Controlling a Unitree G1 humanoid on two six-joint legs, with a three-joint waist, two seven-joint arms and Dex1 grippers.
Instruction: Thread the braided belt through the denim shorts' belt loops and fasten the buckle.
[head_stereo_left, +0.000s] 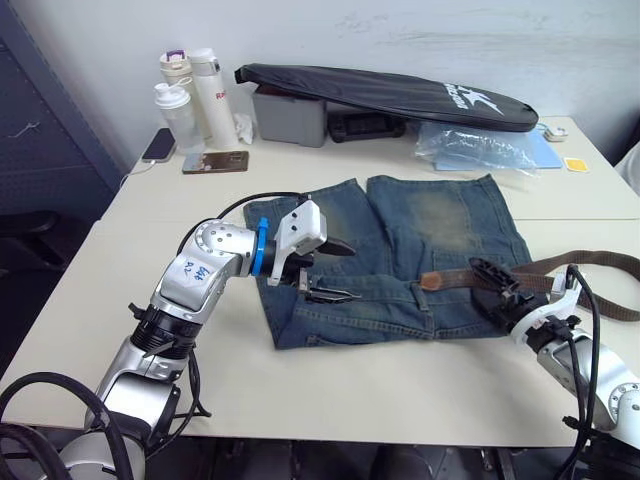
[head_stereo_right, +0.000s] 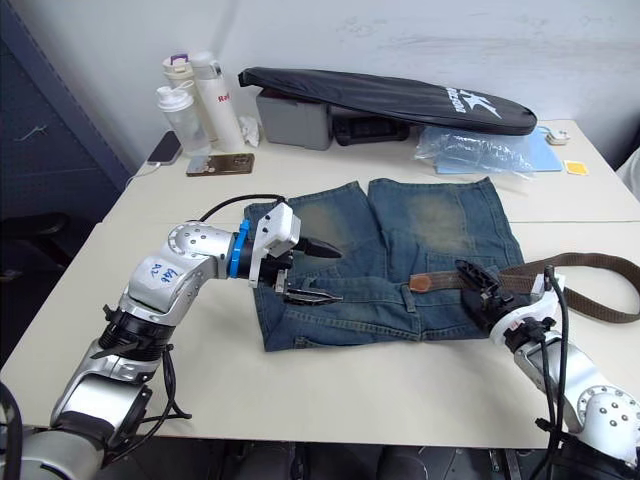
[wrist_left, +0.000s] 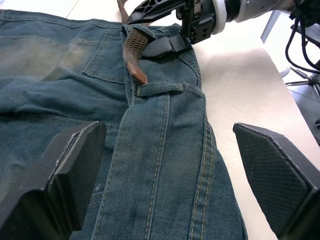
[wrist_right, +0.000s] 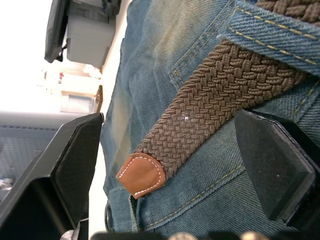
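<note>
Presently the denim shorts lie flat on the white table, waistband toward the robot, legs pointing away. The braided belt rests along the waistband on the robot's right half: its reddish-brown tip sits on the denim near the middle of the waist, the strap passes under one belt loop seen in the right wrist view, and the remainder trails off the shorts over the table to the right. The buckle cannot be made out.

Left gripper hovers over the waistband on the robot's left side — fingers spread wide, holding nothing. Another belt loop lies flat on the denim ahead of it.

Right gripper is low at the waistband, fingers wide apart either side of the strap — not closed on it.

Beyond the shorts stand bottles, a phone, a long black bag and a plastic bag.
</note>
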